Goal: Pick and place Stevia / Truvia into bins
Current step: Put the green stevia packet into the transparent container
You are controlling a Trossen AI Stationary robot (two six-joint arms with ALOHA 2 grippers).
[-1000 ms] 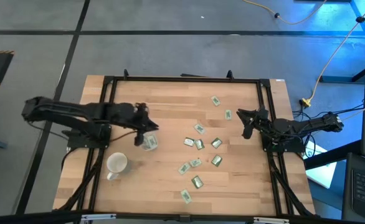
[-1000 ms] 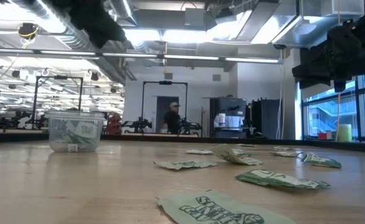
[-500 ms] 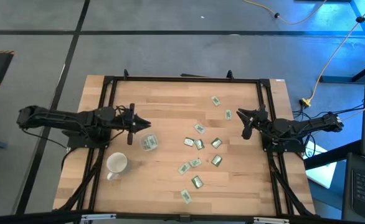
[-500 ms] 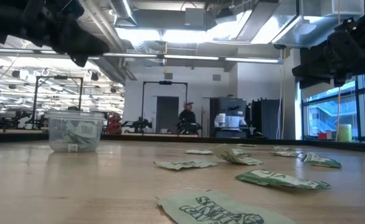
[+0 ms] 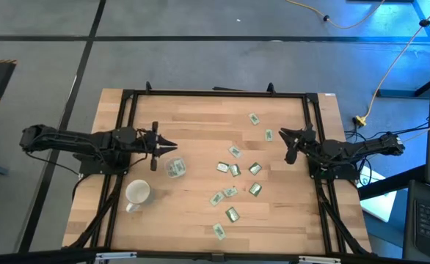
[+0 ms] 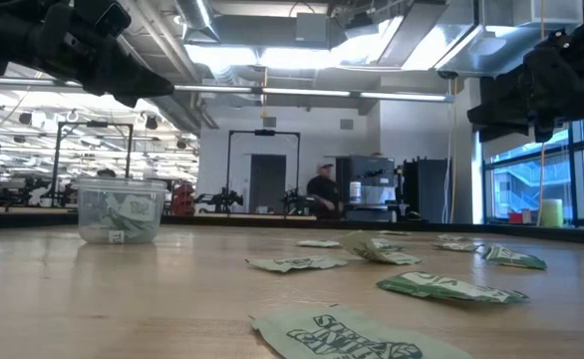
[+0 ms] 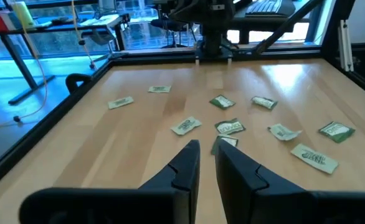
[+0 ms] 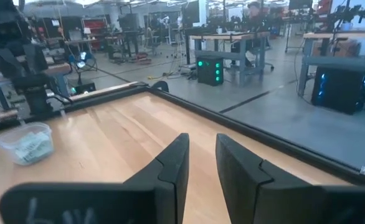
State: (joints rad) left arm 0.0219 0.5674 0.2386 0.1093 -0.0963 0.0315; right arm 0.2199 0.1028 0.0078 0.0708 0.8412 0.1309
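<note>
Big open workshop around a wooden table

The table point(image 5: 193, 125) has a butcher-block top in a black frame and sits on a grey concrete floor point(image 5: 200, 59) with dark seams; a yellow cable point(image 5: 391, 62) trails off toward 2 o'clock. Looking level across it you get exposed ceiling ducts point(image 6: 272, 75) and strip lights, a window point(image 6: 531, 184) at 3 o'clock, workbenches point(image 8: 245, 40), and a person point(image 6: 323, 187) walking way in the back.

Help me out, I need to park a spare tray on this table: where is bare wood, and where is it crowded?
Bare: the far strip behind the small clear plastic cup, and the near left corner beside the white ceramic mug. Crowded: the middle and right, where the green-and-white sachets lie scattered. The left end effector hovers by the cup.
</note>
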